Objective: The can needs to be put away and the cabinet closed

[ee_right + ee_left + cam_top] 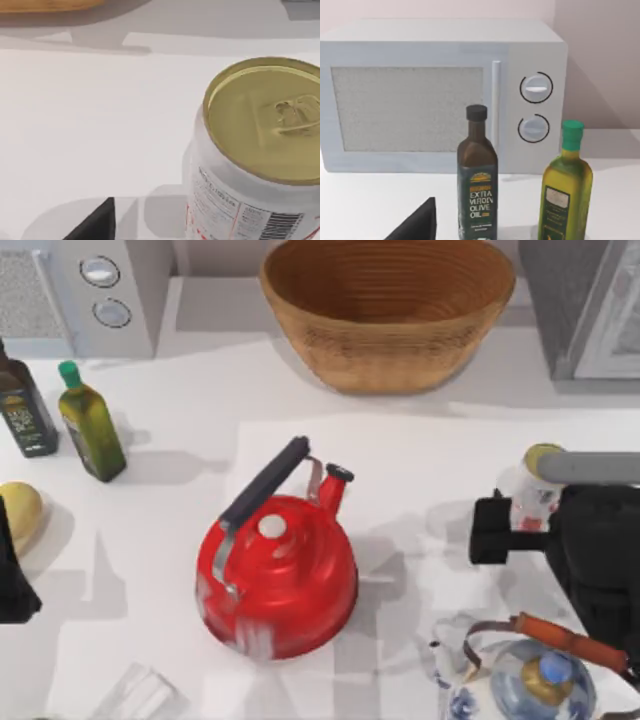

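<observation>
At the bottom right of the top view stands a blue and white teapot (pixel 535 685) with an orange-brown handle, and at the bottom left lies a clear glass (pixel 140 695). A little farther up, in the middle of the frame, sits a big red kettle (pixel 280 580) with a dark handle. At the right edge, just above the teapot, is the right gripper (pixel 500 530), black and close against the can (pixel 535 490). I cannot tell if it is gripping the can or has let go. The can stands upright on the white table (pixel 400 460), at the right side of the frame, well below the cabinet. It is small, much smaller than the kettle. In the right wrist view the can (pixel 255 150) looks very near: it has a dull gold lid with a pull tab, and a white side with red marks, tiny print and a barcode. The left gripper (pixel 12 585) rests at the left edge of the top view, beside a yellow round thing (pixel 18 512), and I cannot tell its grip either. Farther up on the left stand a dark bottle (pixel 25 405) and a green-capped oil bottle (pixel 90 425). At the top sit a white microwave (pixel 110 290) with two round knobs, a woven basket (pixel 390 310), and in the upper right corner the cabinet (pixel 560 300), with its plain grey panel and white framed door.
</observation>
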